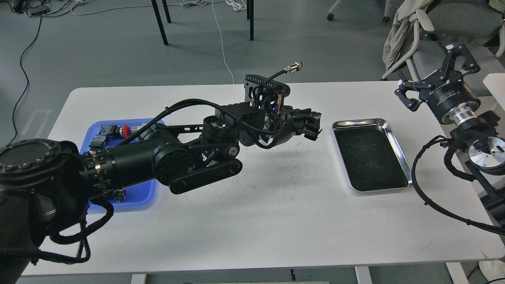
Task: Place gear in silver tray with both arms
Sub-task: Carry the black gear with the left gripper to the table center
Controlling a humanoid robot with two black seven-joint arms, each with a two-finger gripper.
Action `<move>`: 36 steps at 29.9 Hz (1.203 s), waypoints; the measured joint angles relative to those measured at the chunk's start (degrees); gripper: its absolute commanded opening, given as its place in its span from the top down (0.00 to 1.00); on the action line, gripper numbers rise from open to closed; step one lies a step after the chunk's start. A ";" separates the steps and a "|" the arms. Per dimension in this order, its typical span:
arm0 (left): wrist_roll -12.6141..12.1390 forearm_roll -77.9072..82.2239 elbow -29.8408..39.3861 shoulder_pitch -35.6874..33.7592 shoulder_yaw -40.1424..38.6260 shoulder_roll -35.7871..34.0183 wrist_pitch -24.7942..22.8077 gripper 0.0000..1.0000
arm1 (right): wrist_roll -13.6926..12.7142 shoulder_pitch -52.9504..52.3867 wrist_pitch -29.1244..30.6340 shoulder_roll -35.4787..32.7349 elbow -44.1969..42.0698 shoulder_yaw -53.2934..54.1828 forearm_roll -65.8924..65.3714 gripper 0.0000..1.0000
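Observation:
The silver tray [396,149] lies on the white table at the right, and its dark floor is bare. My left arm reaches across the middle of the table. Its gripper [312,125] hovers above the table just left of the tray's left rim. It is dark and seen side-on, so I cannot tell its fingers apart or whether it holds anything. No gear shows. My right gripper [426,73] is raised beyond the table's far right corner, above and behind the tray, with its fingers spread open and empty.
A blue plastic tray [138,199] with a red button [126,130] and small parts sits at the left, partly hidden under my left arm. A chair with a cloth [402,27] stands behind the right corner. Cables hang by the right arm.

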State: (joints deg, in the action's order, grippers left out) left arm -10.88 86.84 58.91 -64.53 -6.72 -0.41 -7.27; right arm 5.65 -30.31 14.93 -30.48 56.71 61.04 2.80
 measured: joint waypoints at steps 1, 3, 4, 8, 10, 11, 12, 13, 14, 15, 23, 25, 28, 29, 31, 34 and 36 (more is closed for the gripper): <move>0.09 0.64 -0.83 0.96 0.02 0.20 0.16 0.90 | -0.18 -0.01 -0.08 -0.36 0.00 -0.15 -0.07 0.01; 0.24 2.26 -1.94 2.78 0.03 0.31 0.33 0.90 | -0.39 -0.02 -0.14 -0.96 0.00 -0.39 -0.14 0.01; 0.25 3.06 -2.28 3.78 0.02 0.33 0.40 0.90 | -0.43 -0.03 -0.13 -1.37 0.02 -0.50 -0.15 0.01; -0.14 4.37 -2.54 7.35 -0.22 0.42 0.40 0.90 | -0.49 -0.03 -0.02 -2.74 0.28 -0.82 -0.13 0.01; -0.29 4.53 -2.13 8.54 -0.30 0.42 0.42 0.90 | -0.49 -0.03 0.01 -3.14 0.42 -0.83 -0.09 0.01; -0.33 4.64 -1.90 9.24 -0.23 0.43 0.42 0.89 | -0.49 -0.03 0.02 -3.26 0.52 -0.86 -0.09 0.01; -0.35 4.84 -1.71 9.94 -0.08 0.42 0.42 0.89 | -0.49 -0.01 0.02 -3.33 0.61 -0.89 -0.08 0.01; -0.36 5.10 -1.58 10.51 0.03 0.41 0.42 0.89 | -0.49 0.01 0.02 -3.38 0.71 -0.94 -0.08 0.01; -0.36 5.45 -1.48 11.14 0.12 0.41 0.42 0.89 | -0.49 0.04 0.02 -3.41 0.79 -1.01 -0.08 0.01; -0.36 5.75 -1.41 11.77 0.14 0.41 0.43 0.89 | -0.49 0.06 0.02 -3.42 0.92 -1.07 -0.07 0.01; 0.08 6.20 -1.20 17.00 0.22 0.40 0.48 0.88 | -0.49 1.04 -0.30 -2.95 3.35 -1.20 -0.07 0.01; 0.22 6.20 -1.04 17.84 0.22 0.40 0.48 0.88 | -0.45 1.32 -0.45 -2.71 4.20 -1.20 -0.07 0.01; 0.30 6.20 -0.78 18.61 0.22 0.40 0.48 0.87 | -0.40 1.60 -0.76 -2.49 4.97 -1.20 -0.07 0.01; 0.31 6.20 -0.73 18.77 0.22 0.40 0.48 0.87 | -0.39 1.62 -0.82 -2.38 5.08 -1.20 -0.07 0.01; 0.37 6.20 -0.49 18.99 0.22 0.41 0.48 0.86 | -0.39 1.64 -0.87 -2.19 5.20 -1.20 -0.07 0.01; 0.46 6.20 -0.25 19.07 0.22 0.41 0.48 0.81 | -0.38 1.65 -0.87 -1.96 5.24 -1.20 -0.07 0.01; 0.55 6.20 -0.21 19.08 0.22 0.41 0.63 0.77 | -0.38 1.65 -0.87 -1.82 5.25 -1.20 -0.07 0.01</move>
State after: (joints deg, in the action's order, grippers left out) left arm -10.33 93.04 58.70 -45.45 -6.49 0.00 -6.64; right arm 5.27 -28.65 14.06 -32.30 61.96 59.85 2.73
